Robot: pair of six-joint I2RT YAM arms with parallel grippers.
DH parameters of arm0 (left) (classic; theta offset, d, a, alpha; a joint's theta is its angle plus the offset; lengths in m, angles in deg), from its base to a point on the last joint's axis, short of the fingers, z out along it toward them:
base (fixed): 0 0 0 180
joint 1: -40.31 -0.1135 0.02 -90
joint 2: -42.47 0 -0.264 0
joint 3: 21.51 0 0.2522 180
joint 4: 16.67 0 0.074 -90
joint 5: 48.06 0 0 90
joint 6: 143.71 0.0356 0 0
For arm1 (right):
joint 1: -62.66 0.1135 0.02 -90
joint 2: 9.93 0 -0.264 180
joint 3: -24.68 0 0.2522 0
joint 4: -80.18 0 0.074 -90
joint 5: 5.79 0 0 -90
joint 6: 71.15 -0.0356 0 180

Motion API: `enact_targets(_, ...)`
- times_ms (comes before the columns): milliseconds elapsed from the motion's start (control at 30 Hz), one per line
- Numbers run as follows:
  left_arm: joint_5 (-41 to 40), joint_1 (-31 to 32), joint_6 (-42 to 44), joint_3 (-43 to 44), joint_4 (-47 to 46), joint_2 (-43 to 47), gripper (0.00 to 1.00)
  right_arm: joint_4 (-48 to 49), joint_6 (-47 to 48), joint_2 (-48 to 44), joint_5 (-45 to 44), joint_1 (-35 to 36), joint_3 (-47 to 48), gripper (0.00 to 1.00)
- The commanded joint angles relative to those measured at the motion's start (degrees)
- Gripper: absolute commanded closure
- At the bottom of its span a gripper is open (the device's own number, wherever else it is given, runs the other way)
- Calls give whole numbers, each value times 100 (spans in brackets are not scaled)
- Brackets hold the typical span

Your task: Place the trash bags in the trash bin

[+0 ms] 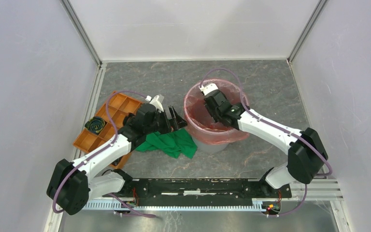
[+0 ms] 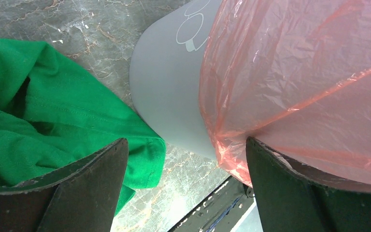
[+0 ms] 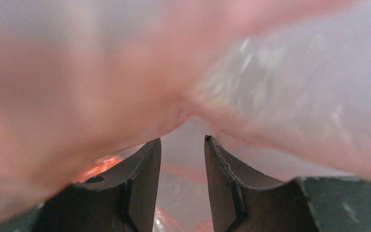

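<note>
Grey marbled tabletop (image 1: pixel 164 77) fills the floor of your white-walled cell (image 1: pixel 193 24). Your right arm (image 1: pixel 270 130) reaches from the near edge up over the trash bin (image 1: pixel 217 146), which stands right of centre, and dips into its mouth. Your left arm (image 1: pixel 101 154) stretches toward the bin's left side. The trash bag (image 1: pixel 222 134) sits in the bin, its pink film folded out over the rim and hanging down the wall. A green cloth (image 1: pixel 171 142) lies crumpled just left of the bin. An orange tray (image 1: pixel 118 104) rests further left, with a dark roll (image 1: pixel 95 125) in one compartment. Your left gripper (image 2: pixel 183 159) has its jaws spread wide, one finger over the cloth, the other against the bag's hem. Your right gripper (image 3: pixel 182 154) shows only a narrow gap, pink film all around; you cannot tell whether any is pinched.
</note>
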Motion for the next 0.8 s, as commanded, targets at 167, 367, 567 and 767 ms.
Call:
enact_targets(167, -124, 18, 155, 239, -108, -37, 2, 678, 84, 167, 1076, 400, -122, 28)
enact_targets(367, 17, 18, 242, 376, -115, -157, 2, 715, 84, 152, 2264, 331, -2, 11)
enact_targets(567, 85, 36, 151, 366, -323, -201, 1, -761, 224, 320, -1360, 226, 201, 2)
enact_targets(767, -393, 36, 484, 569, 363, -2, 0, -605, 79, 43, -406, 248, 2, 2)
